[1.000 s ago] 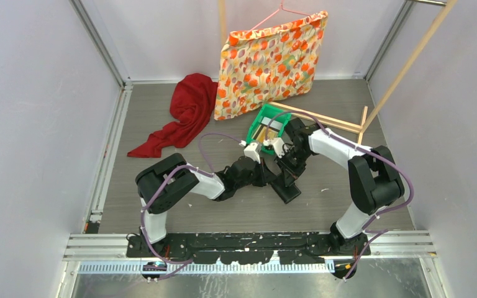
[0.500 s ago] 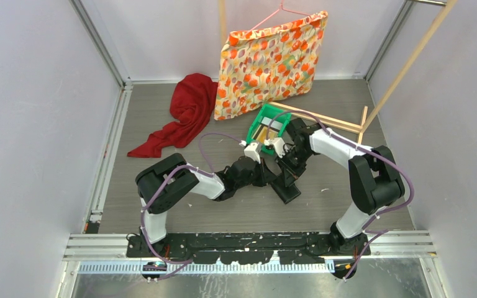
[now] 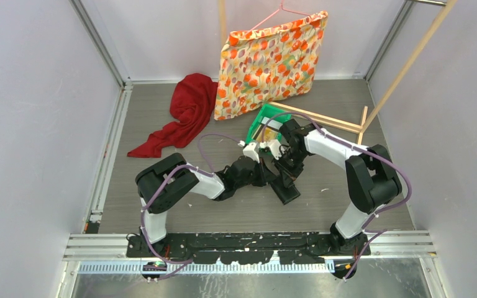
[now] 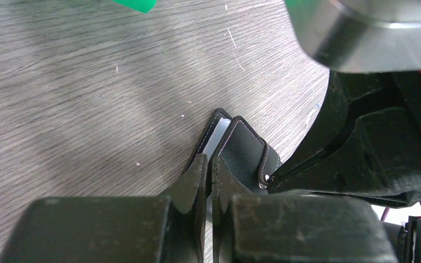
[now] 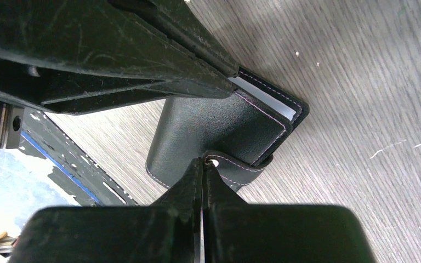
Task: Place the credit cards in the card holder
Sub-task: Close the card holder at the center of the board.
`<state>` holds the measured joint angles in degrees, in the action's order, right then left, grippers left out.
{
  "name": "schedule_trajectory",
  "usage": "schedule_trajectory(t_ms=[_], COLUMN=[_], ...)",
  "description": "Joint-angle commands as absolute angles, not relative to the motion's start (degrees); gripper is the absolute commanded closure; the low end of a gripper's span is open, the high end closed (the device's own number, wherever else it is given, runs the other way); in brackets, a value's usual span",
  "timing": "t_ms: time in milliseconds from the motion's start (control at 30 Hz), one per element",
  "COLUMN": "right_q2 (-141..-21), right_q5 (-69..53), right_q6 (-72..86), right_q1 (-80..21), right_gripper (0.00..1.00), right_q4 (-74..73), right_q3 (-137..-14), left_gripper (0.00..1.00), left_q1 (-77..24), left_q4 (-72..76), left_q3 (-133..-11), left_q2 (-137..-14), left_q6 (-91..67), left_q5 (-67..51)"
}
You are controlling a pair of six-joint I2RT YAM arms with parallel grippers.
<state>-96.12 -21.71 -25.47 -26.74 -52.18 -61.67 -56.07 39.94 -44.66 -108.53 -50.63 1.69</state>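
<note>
The black card holder lies on the table between both arms, with pale page edges showing at its open side. My left gripper is shut on the edge of its cover. My right gripper is shut on the snap tab, right at the snap. In the top view the two grippers meet over the holder. A yellowish credit card shows in the green tray, mostly hidden by the right arm.
A red cloth lies at the back left. A flowered bag hangs on a hanger at the back. Wooden sticks lie and lean at the right. Walls close in both sides.
The right arm's wrist has shifted slightly left, over more of the green tray. Both grips and the card holder stay as they were.
</note>
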Motion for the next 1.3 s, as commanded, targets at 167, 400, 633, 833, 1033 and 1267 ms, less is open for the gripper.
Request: schedule_trajectory(t_ms=[167,400,633,833,1033,1267], right_q2=[-102.89,-104.38,-105.10,-105.77,-105.58,-91.40], right_q5=[-19.83,-17.25,-14.74,-13.17,-16.46,-30.22], right_q6=[-23.47,-22.68,-21.83,-21.19,-22.51,-30.77], right_q1=[-33.05,-35.16,-37.05,-38.66,-37.48,-28.33], right_gripper=[0.99,0.99,0.99,0.99,0.93,0.24], right_q4=[-50.55,-50.06,-49.14,-48.44,-50.47,-56.49], right_q3=[-59.50,-59.34,-58.90,-58.80,-60.80,-63.71], left_gripper=[1.00,1.00,1.00,1.00,1.00,0.99], left_q1=[-56.43,-56.42,-56.42,-56.35,-56.34,-55.61], left_q4=[37.96,38.91,40.99,43.19,45.26,46.19], left_q3=[-43.94,-43.11,-42.16,-41.04,-40.44,-39.64], left_q2=[-109.49,-108.90,-108.39,-108.11,-108.08,-106.25], left_q6=[-46.01,-45.62,-45.23,-44.98,-44.30,-41.38], left_q5=[2.98,3.18,2.66,1.80,0.65,0.26])
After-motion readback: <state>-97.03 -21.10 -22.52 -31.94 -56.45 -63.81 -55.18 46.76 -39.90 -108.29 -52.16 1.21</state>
